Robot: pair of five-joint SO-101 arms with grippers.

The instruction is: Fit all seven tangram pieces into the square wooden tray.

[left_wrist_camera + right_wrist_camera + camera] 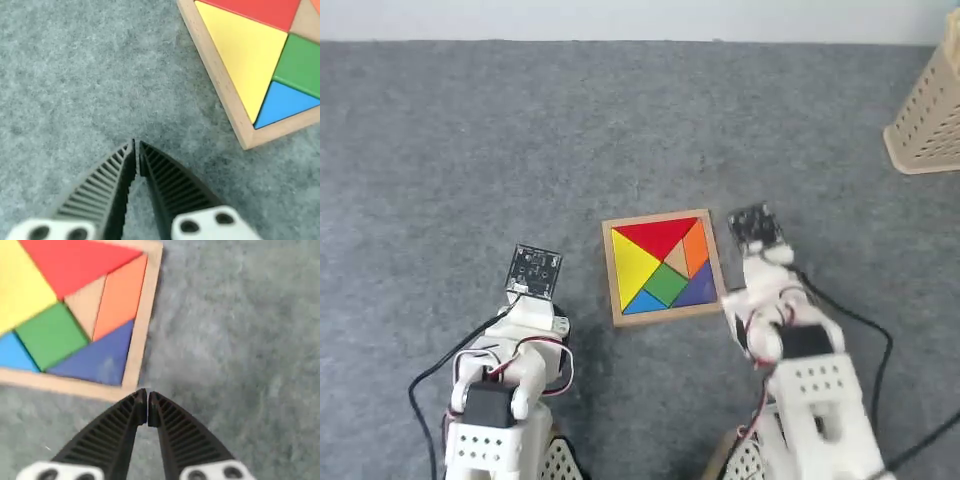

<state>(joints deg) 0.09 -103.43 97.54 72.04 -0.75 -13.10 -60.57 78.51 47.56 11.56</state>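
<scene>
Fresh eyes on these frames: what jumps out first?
The tray at mid-mat, with seven bright pieces filling it edge to edge. The arms flank it: the left gripper and the right gripper are both shut over the grey mat, the right one close to the tray's rim. A beige perforated holder stands at the far right edge of the high view.
</scene>
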